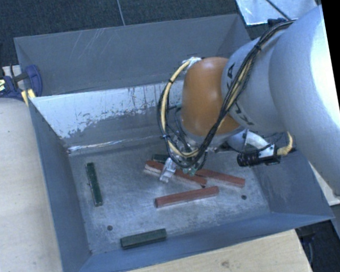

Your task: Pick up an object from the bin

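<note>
Arm (303,76): grey, orange-capped, reaching from the right over the bin (64,203).
Gripper (167,173): low at the upper-left end of the slanted stick (220,178); whether it is apart or together I cannot tell (cables (165,107) crowd it).
Second stick (186,196): brown too, flat, just in front.
Advice: grip the slanted stick across its width, clear of its neighbour.
Others: green bar (94,183) left, dark bar (143,238) front.

Bare bin (128,191) floor lies between the green bar (93,183) near the left wall and the brown sticks (186,196); the arm (292,91) crowds the right side.
</note>
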`<state>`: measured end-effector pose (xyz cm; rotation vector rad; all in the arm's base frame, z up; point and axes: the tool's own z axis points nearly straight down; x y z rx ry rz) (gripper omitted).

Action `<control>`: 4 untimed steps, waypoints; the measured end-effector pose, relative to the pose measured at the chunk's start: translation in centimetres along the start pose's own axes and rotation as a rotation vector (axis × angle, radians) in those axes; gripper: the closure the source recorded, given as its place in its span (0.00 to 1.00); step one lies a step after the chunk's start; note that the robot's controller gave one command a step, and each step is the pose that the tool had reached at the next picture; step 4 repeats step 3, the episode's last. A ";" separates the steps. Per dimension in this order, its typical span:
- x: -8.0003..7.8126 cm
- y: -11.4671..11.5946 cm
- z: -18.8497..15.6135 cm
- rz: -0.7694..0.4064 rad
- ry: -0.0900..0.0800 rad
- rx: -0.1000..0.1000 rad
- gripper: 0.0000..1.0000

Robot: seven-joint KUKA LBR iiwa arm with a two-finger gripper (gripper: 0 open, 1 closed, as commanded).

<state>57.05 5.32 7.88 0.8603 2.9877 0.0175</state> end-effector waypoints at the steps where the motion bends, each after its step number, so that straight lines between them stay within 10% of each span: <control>1: 0.0 0.0 0.0 0.000 0.000 0.000 1.00; 4: 0.0 0.0 -0.2 -0.001 0.012 0.009 1.00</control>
